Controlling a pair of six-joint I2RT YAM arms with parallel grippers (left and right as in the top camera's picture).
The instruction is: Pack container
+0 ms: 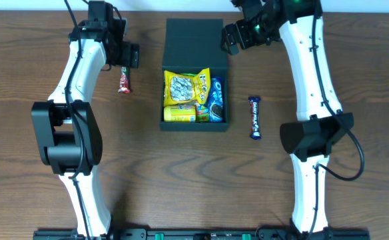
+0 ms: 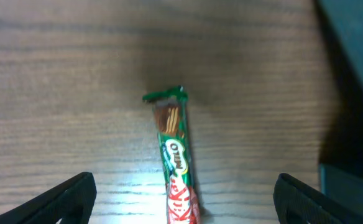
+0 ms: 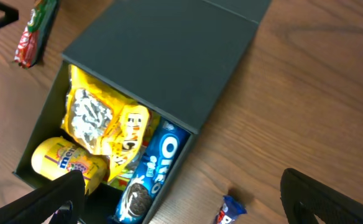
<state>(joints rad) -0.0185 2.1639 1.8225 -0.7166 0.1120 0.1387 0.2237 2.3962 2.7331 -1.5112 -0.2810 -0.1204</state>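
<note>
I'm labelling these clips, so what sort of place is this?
Likely a robot lab bench: a robot arm either side of a wood-grain table, with a container of snacks staged for packing.

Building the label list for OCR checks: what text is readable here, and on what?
"KitKat", "MILO": green-and-red bar.
"OREO": blue pack in the container.
"DAIRY MILK": purple bar beside the container.
Yellow packets: print too blurred to read.

Overhead top-down; wrists close, seemingly oblique.
</note>
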